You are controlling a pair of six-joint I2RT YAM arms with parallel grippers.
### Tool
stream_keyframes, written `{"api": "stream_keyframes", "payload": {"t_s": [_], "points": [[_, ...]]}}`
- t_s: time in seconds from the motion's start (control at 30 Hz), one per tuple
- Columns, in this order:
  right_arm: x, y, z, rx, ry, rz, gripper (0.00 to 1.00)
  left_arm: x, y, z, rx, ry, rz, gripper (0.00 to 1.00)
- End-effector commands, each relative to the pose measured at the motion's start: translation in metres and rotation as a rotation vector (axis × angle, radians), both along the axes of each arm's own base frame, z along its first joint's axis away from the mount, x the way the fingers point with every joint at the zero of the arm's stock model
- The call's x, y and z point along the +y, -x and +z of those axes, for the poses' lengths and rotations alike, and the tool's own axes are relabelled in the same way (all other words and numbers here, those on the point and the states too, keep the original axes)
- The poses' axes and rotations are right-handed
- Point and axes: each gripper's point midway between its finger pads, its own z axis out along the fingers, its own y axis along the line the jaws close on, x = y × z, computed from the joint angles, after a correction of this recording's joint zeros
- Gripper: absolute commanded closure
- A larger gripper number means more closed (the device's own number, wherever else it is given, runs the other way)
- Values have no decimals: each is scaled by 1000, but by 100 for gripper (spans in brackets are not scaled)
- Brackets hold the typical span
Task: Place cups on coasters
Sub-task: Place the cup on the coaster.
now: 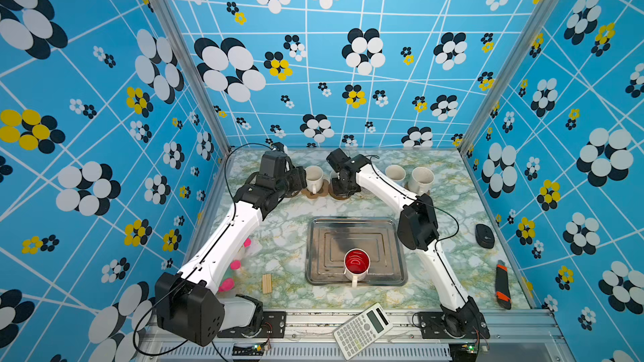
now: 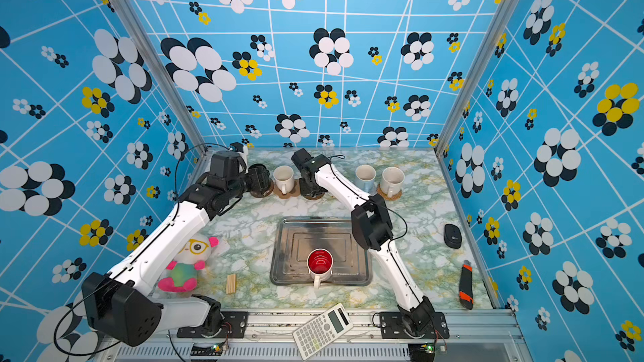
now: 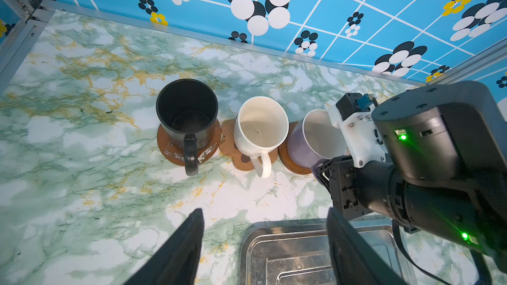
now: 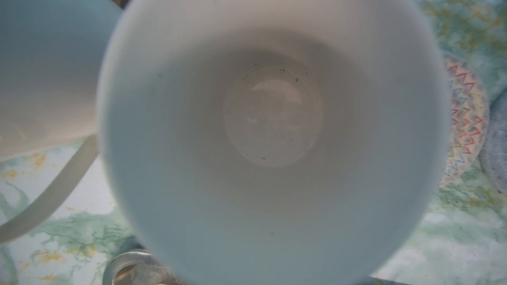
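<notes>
In the left wrist view a black cup (image 3: 188, 116) stands on a brown disc coaster (image 3: 170, 152). Beside it a white cup (image 3: 260, 124) stands on the paw-print coaster (image 3: 229, 143). A lavender cup (image 3: 310, 143) rests on another brown disc (image 3: 290, 164), and my right gripper (image 3: 325, 164) is shut on it; its white inside (image 4: 271, 116) fills the right wrist view and hides the fingers. My left gripper (image 3: 264, 215) hangs open and empty, short of the black cup. A light blue cup (image 1: 395, 172) and a speckled cream cup (image 1: 421, 179) stand at the back right, the cream one on a rattan coaster (image 2: 383, 193). A red-inside cup (image 1: 357, 262) sits in the tray.
The metal tray (image 1: 383, 238) lies mid-table. A multicoloured zigzag-patterned coaster (image 4: 463, 122) lies bare beside a grey-blue one (image 4: 496, 143). A plush toy (image 2: 184, 262) and wooden block (image 1: 266, 283) lie front left; a calculator (image 1: 362, 330), knife (image 1: 503, 283) and mouse (image 1: 484, 235) lie front and right.
</notes>
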Motion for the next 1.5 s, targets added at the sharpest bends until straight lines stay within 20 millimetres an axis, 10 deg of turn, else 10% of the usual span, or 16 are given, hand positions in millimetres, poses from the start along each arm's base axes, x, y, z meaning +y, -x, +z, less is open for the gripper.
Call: {"api": "stream_keyframes", "payload": {"t_s": [0.0,0.97,1.47], "points": [[0,-8,-2,-16,-21,-28,100,1,1,0,3,16,-1,28],[-2,-2,1,2,-26,-35,68,2,6,4,-3,24,0,28],[-17,11,47,-71,-40,-53,42,6,11,7,-7,26,13,29]]}}
